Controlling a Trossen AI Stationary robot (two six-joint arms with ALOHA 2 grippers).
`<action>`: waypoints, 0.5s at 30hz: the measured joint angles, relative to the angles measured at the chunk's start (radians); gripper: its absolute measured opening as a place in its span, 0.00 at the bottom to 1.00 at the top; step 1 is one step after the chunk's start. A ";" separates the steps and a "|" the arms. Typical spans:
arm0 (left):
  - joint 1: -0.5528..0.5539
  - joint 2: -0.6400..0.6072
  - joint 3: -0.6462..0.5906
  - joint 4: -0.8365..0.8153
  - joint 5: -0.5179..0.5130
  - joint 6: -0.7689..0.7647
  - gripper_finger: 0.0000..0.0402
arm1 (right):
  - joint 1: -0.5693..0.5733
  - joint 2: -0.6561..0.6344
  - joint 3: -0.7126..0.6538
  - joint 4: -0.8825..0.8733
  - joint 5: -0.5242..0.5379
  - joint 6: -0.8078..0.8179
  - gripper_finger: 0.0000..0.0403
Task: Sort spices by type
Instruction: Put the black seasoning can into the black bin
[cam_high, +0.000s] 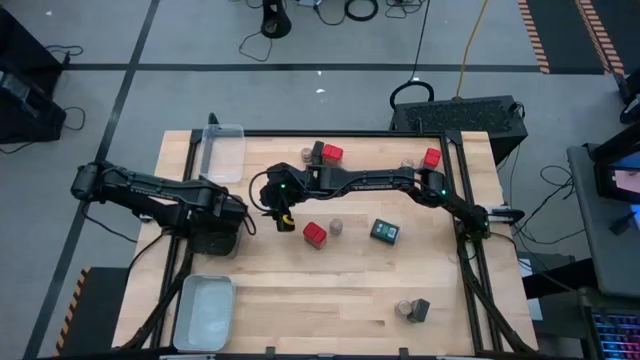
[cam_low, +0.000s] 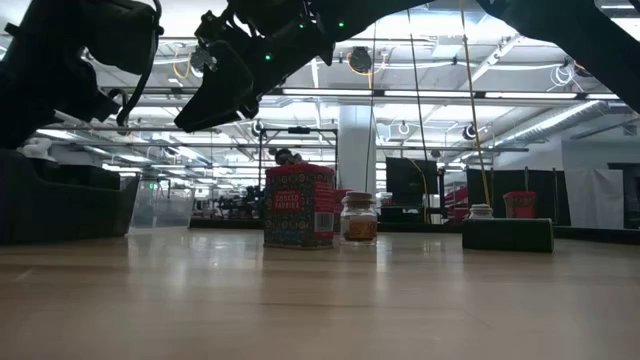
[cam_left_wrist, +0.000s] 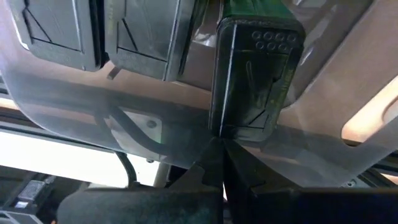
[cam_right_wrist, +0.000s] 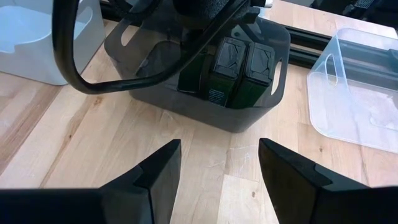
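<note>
A wide hall of ceiling lights and hanging cables stretches behind your wooden table (cam_high: 330, 290), which stands on a grey floor strewn with cords.

Your left arm reaches in from the table's left edge, its left gripper (cam_left_wrist: 219, 163) over the dark smoky tray (cam_right_wrist: 249, 127) there; the fingers are pressed together, tips meeting, holding nothing. Just beyond those tips a dark black-green tin (cam_left_wrist: 252, 78) stands in the tray, with more dark tins (cam_left_wrist: 106, 31) beside it. The right wrist view shows the tins (cam_right_wrist: 239, 71) packed side by side in that tray.

Your right arm stretches from the right edge across the middle, and the right gripper (cam_right_wrist: 219, 163) hangs above bare wood just short of the dark tray, jaws moderately apart and empty.

A clear tray (cam_high: 222, 150) sits at the far left corner, a pale tray (cam_high: 205, 312) at the near left corner.

Spices still loose on the table: a red tin (cam_high: 315, 235) with a tan-lidded jar (cam_high: 337, 227) just beside it at centre, a dark tin (cam_high: 385, 231) to their right, a red tin (cam_high: 332, 153) near the far edge with a dark tin touching it, another red tin (cam_high: 432, 157) with a jar close by at far right, and a jar (cam_high: 403, 309) touching a dark tin (cam_high: 419, 309) near the front edge.
</note>
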 joint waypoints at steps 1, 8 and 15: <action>0.000 0.000 0.000 0.001 -0.006 0.000 0.00 | 0.000 0.000 0.000 0.000 0.000 0.000 0.49; 0.000 0.000 0.001 0.015 -0.047 0.028 0.00 | 0.000 0.000 0.000 0.000 0.000 0.001 0.49; 0.000 0.000 0.019 0.047 -0.083 0.053 0.00 | 0.000 0.000 0.000 0.000 0.000 0.001 0.49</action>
